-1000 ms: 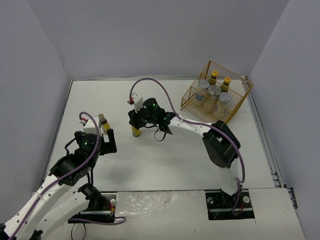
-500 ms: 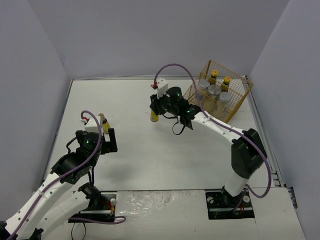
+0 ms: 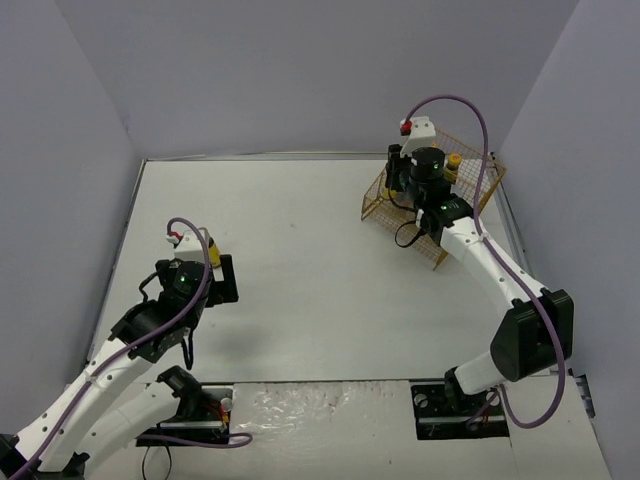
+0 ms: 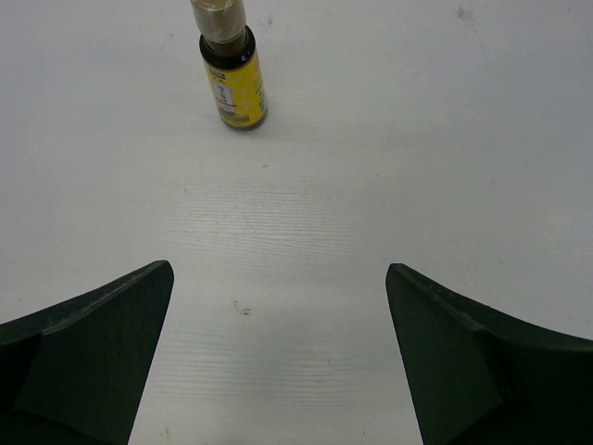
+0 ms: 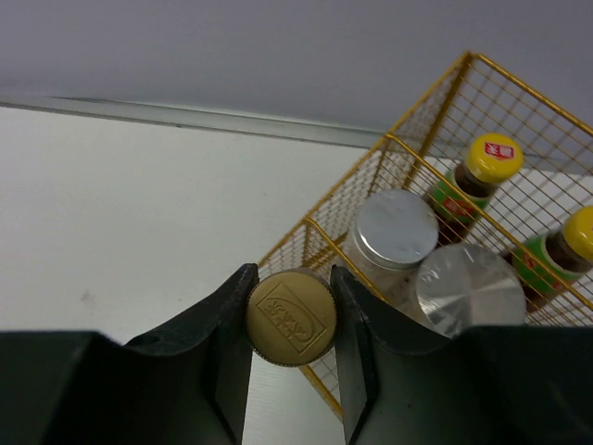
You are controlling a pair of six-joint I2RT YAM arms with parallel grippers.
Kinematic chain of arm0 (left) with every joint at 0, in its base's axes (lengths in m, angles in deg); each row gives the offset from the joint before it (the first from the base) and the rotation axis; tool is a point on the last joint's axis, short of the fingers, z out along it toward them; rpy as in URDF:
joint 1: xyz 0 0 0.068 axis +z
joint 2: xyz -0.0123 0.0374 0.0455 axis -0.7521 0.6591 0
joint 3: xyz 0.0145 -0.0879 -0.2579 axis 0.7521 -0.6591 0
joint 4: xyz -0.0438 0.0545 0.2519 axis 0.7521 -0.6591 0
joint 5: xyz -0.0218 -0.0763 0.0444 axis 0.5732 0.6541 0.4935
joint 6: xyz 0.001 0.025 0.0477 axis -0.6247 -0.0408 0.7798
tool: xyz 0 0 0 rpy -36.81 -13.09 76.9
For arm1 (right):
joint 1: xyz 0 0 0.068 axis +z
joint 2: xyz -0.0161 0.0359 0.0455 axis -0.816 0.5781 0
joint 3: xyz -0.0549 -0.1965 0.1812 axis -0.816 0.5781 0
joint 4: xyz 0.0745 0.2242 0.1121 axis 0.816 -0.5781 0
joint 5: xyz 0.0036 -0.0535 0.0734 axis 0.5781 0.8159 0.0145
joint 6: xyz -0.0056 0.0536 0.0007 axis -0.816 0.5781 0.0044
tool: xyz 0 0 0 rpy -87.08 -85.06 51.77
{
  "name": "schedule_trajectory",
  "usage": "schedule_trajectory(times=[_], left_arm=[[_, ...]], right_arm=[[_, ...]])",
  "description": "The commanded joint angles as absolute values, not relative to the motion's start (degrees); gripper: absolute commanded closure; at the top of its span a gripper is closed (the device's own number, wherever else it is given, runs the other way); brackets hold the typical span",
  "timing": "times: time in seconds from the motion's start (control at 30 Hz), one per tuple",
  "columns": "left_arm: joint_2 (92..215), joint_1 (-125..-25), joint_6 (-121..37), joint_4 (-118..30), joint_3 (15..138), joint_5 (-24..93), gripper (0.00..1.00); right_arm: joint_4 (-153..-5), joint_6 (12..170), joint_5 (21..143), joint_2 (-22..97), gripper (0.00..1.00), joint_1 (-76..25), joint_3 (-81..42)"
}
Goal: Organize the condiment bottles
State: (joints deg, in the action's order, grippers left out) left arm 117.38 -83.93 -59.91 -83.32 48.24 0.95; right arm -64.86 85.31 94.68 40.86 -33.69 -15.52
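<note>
My right gripper (image 5: 290, 320) is shut on the gold cap of a dark condiment bottle (image 5: 290, 317) and holds it above the left corner of the gold wire basket (image 5: 345, 199). In the top view that gripper (image 3: 400, 175) is over the basket (image 3: 376, 206), and the held bottle's yellow lower part shows below it. Inside the basket stand three silver-lidded jars (image 5: 397, 229) (image 5: 466, 287) and two dark bottles with yellow caps (image 5: 492, 158) (image 5: 582, 232). One yellow-labelled dark bottle (image 4: 233, 79) (image 3: 211, 250) stands on the table just beyond my open, empty left gripper (image 4: 278, 362) (image 3: 212, 278).
Grey walls close the table at the back and on both sides. The basket sits in the far right corner, near the right wall. A metal strip (image 5: 185, 116) runs along the table's far edge.
My right arm has carried its bottle from the middle of the table to the right and back, up over the basket's corner. The left arm has barely moved.
</note>
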Motion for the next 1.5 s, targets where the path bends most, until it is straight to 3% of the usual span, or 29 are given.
schedule_trajectory(times=[0.0,0.53,0.63,0.73,0.93,1.07,1.47], left_arm=[[118.2,-83.6,-61.9,-81.5,49.2,0.1,0.03],[120.8,-83.1,-65.0,-80.4,49.2,-1.7,0.03],[121.6,-82.5,-65.3,-79.2,48.9,-1.5,0.03],[122.6,-81.5,-65.3,-77.7,48.6,-1.0,0.03],[125.2,-77.8,-65.2,-76.3,50.0,0.8,0.03],[127.2,-74.2,-65.6,-75.2,50.7,3.2,0.03],[134.6,-68.3,-64.9,-69.1,54.3,7.2,0.03]], right_arm=[[-60.7,88.1,96.9,41.4,1.00,-36.4,-15.5],[-49.2,89.6,96.5,49.0,1.00,-37.4,-8.1],[-48.7,90.2,96.1,51.1,0.96,-37.4,-9.4],[-48.8,90.5,96.1,52.4,0.89,-37.4,-9.9],[-51.7,91.7,97.6,50.4,0.51,-37.4,-9.5],[-54.7,92.1,98.2,46.9,0.36,-37.4,-9.9],[-66.3,90.9,95.8,32.7,0.14,-37.4,-11.3]])
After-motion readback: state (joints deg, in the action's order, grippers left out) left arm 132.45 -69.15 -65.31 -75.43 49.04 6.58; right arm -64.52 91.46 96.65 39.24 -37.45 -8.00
